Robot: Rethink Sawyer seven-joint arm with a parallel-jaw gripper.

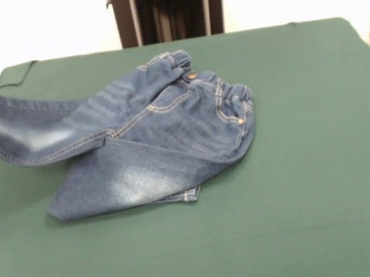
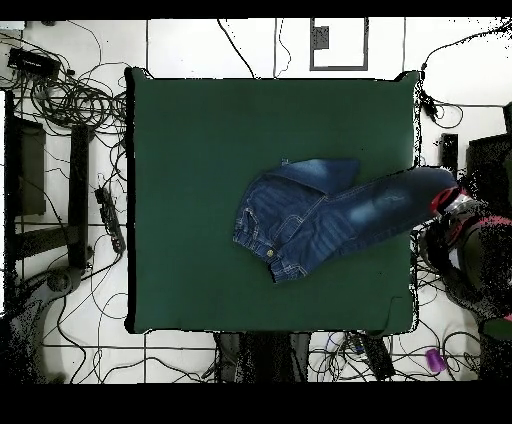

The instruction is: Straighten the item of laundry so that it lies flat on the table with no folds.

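The jeans (image 1: 150, 137) (image 2: 320, 210) are mid-blue denim with tan stitching along the seams and pockets, small copper-coloured rivets and button, and pale, whitish faded patches on both legs. The table (image 1: 314, 161) (image 2: 200, 160) beneath them is a plain dark green, with no pattern.

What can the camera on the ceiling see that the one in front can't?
Only the overhead view shows the whole table with all its edges, the tangled cables on the floor around it, and the long leg's end at the table's edge, held up in my red and grey gripper. Both views show the copper button and tan stitching by the waistband. Both show the jeans crumpled on the green table, one leg stretched out sideways, not yet flat.
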